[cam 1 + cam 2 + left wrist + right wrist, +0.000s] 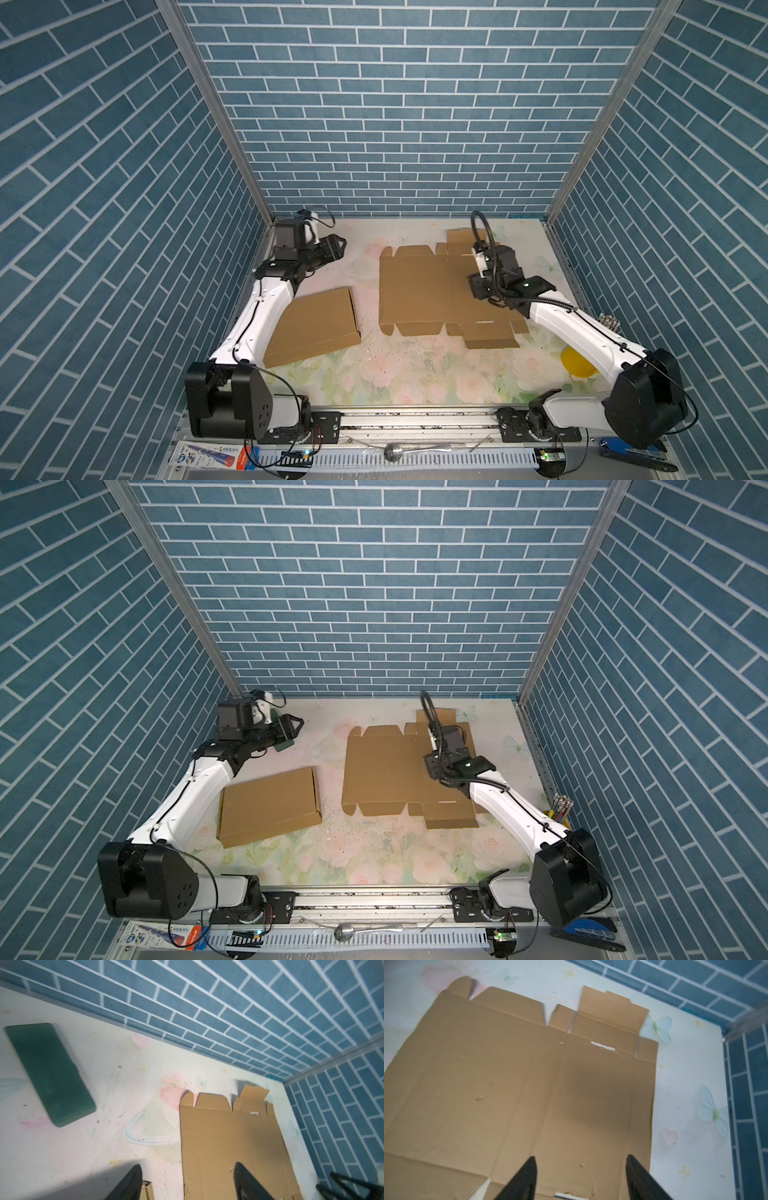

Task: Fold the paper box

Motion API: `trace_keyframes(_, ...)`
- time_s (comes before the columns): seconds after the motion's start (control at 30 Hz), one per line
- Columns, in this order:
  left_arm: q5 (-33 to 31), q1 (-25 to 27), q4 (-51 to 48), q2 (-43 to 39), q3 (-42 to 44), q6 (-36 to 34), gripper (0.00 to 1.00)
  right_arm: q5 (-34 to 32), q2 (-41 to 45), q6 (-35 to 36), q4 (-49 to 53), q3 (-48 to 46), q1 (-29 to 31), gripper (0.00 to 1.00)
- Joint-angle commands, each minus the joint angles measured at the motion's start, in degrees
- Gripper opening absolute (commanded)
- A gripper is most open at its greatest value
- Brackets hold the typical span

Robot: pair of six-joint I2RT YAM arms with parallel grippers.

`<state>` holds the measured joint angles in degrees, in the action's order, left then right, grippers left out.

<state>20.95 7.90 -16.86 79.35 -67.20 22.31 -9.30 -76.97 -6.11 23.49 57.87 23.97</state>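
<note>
Paper box [424,291], an unfolded sheet of brown cardboard, lies flat on the right half of the flowered table [395,374], toward the table's back edge. In both top views the right arm covers the sheet's right-hand part, so its outline there is hidden. In the right wrist view the paper box [508,1084] runs out of the picture at two edges and is slightly blurred. What shows is a broad plain panel crossed by straight crease lines. A row of short cut flaps with slanted corners runs along the side nearest the table's back edge, and a matching row along the side nearest its front edge. There are also narrow slots and a few small dents.

A second folded box [316,328], shallow and closed, sits on the table's left half, one corner hidden by the left arm.

The right gripper [581,1159] hangs over the sheet, black fingers spread wide with nothing between them. In the top views its own wrist hides it. The left gripper [336,245], near the table's back-left corner, is likewise spread and empty.

A dark green slab [49,1074], blurred, lies on the table near its back edge; what it is cannot be told. A yellow thing [575,361] at the table's right edge is mostly hidden behind the right arm.
</note>
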Motion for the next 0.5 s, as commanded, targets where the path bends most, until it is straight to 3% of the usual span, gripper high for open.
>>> trace_keyframes(0.0,-5.0,11.8,-4.5,4.8,-2.6,-4.1,0.66,12.6,-3.4,-14.2,8.1,2.2,-9.1,0.64)
trace_keyframes(0.2,-7.7,25.0,1.1,19.1,-5.8,-2.5,0.61,23.1,-11.3,-19.3,5.4,1.4,-24.7,0.71)
trace_keyframes(0.3,-6.4,27.9,2.1,26.9,-9.7,-2.5,0.58,22.6,-15.9,-18.5,4.9,2.7,-27.2,0.79)
trace_keyframes(0.47,-5.4,28.2,4.4,33.8,-11.2,-1.8,0.53,25.7,-23.0,-17.9,2.2,4.1,-29.1,0.88)
